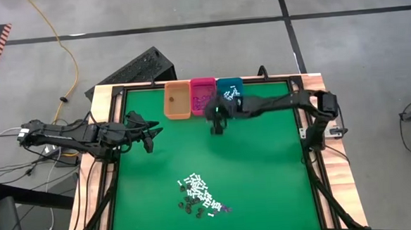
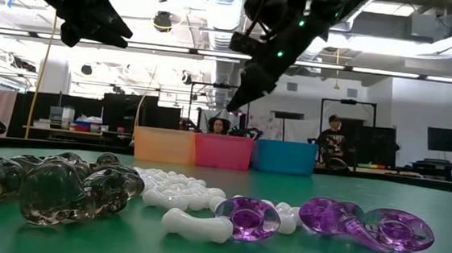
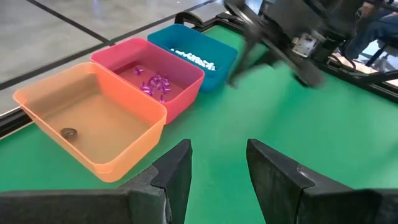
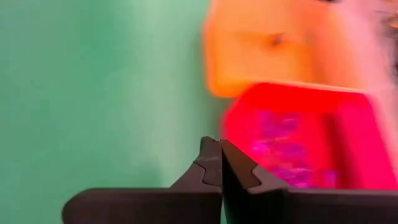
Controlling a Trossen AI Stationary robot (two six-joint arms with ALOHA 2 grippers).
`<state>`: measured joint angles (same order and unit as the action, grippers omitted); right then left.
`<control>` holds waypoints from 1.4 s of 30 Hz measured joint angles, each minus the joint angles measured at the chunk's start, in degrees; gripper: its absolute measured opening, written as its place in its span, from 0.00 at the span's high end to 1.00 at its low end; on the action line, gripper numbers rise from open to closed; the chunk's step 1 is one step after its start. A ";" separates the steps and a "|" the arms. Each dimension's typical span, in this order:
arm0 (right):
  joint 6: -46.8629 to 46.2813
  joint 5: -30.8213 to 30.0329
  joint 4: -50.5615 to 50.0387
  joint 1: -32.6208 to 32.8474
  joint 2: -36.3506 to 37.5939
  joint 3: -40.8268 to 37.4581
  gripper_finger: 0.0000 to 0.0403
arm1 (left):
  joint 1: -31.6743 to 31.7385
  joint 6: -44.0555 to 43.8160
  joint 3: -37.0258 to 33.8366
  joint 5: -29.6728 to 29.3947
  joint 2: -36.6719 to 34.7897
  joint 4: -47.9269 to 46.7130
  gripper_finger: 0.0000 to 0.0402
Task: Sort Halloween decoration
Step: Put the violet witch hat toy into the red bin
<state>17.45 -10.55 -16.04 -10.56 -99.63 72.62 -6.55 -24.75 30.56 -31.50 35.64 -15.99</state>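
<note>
Along the far edge of the green bench point(image 1: 265, 168) we see three bins side by side: the orange bin point(image 1: 177, 101) on the left with one dark piece in it, the pink bin point(image 1: 202, 94) in the middle holding purple bits, and the teal bin point(image 1: 229, 89) on the right holding white sticks. We judge each colour has its own bin, which is why they stand in a row within reach of both arms.

Most of the Halloween decoration point(image 1: 199, 194) lies in a loose heap near the near edge, well apart from the bins: white sticks point(image 2: 188, 200), purple bits point(image 2: 249, 218) and dark bits point(image 2: 60, 184) mixed together, so much sorting remains.

Our right pincer point(image 1: 218, 125) hangs above the bench just in front of the pink bin, its fingers pressed together; nothing shows between them, so we judge it empty.

Our left pincer point(image 1: 149, 138) waits over the left part of the bench, its fingers apart and holding nothing, pointed toward the bins.
</note>
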 joint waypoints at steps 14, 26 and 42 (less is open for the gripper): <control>-4.91 4.70 8.65 -9.84 0.00 0.02 0.54 | 0.00 0.11 0.01 0.01 0.00 0.00 0.64; -21.38 26.64 -9.08 8.62 0.68 0.07 0.52 | -0.02 -0.02 0.01 1.06 -0.01 -0.15 0.64; -47.84 4.45 -7.84 42.24 -0.43 0.06 0.55 | -0.01 0.02 0.01 1.17 0.00 -0.17 0.64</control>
<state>-30.39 -6.10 -23.88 31.68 -100.06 72.68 -6.55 -24.73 30.57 -30.33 35.64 -16.16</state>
